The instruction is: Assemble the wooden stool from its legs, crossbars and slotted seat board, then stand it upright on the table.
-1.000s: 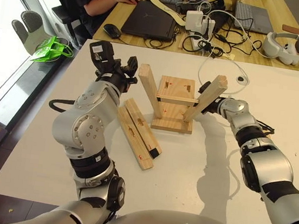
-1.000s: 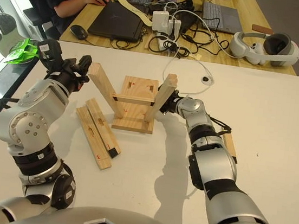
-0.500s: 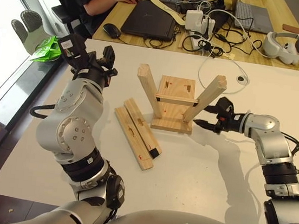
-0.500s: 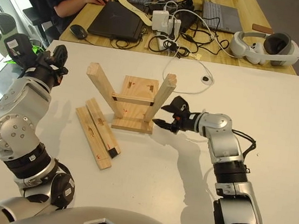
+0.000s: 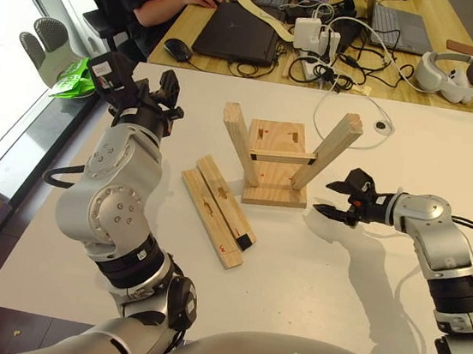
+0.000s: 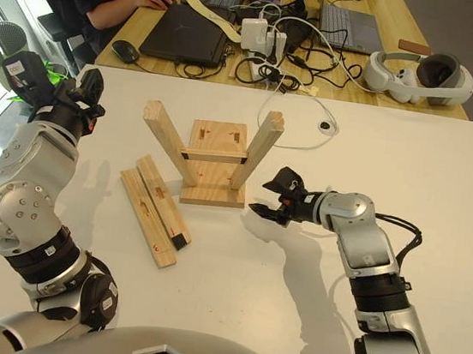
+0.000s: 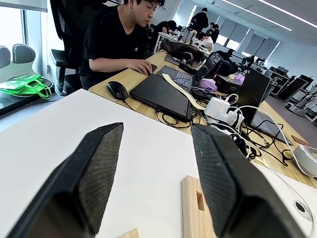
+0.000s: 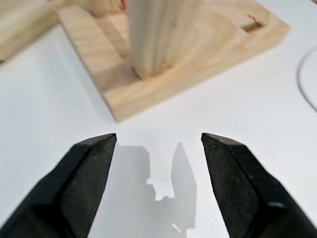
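The stool is half built and sits upside down. The pale, oblong, slotted wooden seat board [image 5: 275, 187] lies flat on the white worktop [image 5: 308, 298]. Two light wooden posts stand up out of it and splay apart, the left leg [image 5: 242, 141] and the right leg [image 5: 332, 150], joined partway up by a thin wooden crossbar [image 5: 284, 157]. Just beside the seat board, on the robot's left, two loose bars [image 5: 218, 209] of the same pale wood lie flat and side by side, touching each other but apart from the board; one has a dark cap at its near end. These look like the other pair of legs, not yet fitted. The right gripper [image 5: 324, 198] hangs low over the worktop near the board's right near corner, its fingers spread wide and empty, pointing at the foot of the right leg without touching it. The left gripper [image 7: 157, 130] is raised well off to the left of the assembly, likewise released and holding nothing. The step in hand seems to be the pause between the first leg pair and the second. The next move probably calls for picking up one of the loose bars, turning it on end and lining its tenon with a free slot in the board. The other gripper would need to steady the board, which is light and may slide or tip.
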Tool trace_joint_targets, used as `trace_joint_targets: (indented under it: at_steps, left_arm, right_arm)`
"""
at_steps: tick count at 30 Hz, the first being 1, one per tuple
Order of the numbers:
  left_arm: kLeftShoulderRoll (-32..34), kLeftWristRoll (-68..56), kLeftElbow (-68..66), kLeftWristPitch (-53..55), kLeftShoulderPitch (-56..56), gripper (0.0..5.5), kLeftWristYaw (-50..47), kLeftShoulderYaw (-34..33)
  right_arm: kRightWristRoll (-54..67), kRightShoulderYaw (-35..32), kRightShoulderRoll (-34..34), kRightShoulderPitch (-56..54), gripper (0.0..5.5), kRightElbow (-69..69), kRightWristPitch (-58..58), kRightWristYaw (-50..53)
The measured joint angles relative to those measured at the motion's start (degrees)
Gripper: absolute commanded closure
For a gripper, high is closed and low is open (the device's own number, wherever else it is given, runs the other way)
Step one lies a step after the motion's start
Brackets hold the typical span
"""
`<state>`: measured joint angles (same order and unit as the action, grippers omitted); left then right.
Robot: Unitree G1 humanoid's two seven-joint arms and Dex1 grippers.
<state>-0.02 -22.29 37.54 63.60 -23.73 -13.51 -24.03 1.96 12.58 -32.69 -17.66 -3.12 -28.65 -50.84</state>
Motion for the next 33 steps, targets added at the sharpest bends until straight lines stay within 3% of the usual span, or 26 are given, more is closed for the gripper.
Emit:
trace_joint_targets:
  at_steps: [3, 7, 11, 17, 23, 27, 33]
  left_arm:
    - [-0.1, 0.3, 0.0, 0.0, 0.1, 2.95, -0.1, 0.0]
    - [-0.1, 0.3, -0.1, -0.2, 0.1, 2.95, -0.2, 0.4]
    - [0.2, 1.1, -0.1, -0.9, 0.2, 2.95, -0.3, 0.2]
    - [6.4, 5.7, -0.7, -1.1, 14.2, 2.95, 1.5, -2.9]
    - [13.9, 7.0, -5.6, -3.3, 15.7, 2.95, 5.5, -7.1]
    - [14.7, 6.9, -6.8, -4.1, 13.3, 2.95, 6.7, -6.6]
    - [14.7, 6.4, -6.9, -4.2, 11.5, 2.95, 8.0, -6.2]
  right_arm:
    - [-1.3, -3.3, 5.0, -3.2, 2.27, -4.7, 0.8, 10.2]
    - [1.1, -5.4, 17.4, -4.5, 2.27, -5.5, 2.2, 20.9]
    - [7.2, -2.4, 23.5, 0.0, 2.27, 3.8, -4.8, 20.0]
    - [18.2, 3.9, 15.7, 6.2, 2.27, 20.5, -14.6, 5.9]
    - [11.2, 1.4, 9.3, -8.1, 2.27, 1.2, 0.3, 2.0]
    - [11.5, 4.6, 5.3, -14.6, 2.27, -8.0, 7.6, -16.2]
    - [16.2, 9.9, -4.0, -15.9, 2.27, -8.7, 6.5, -40.3]
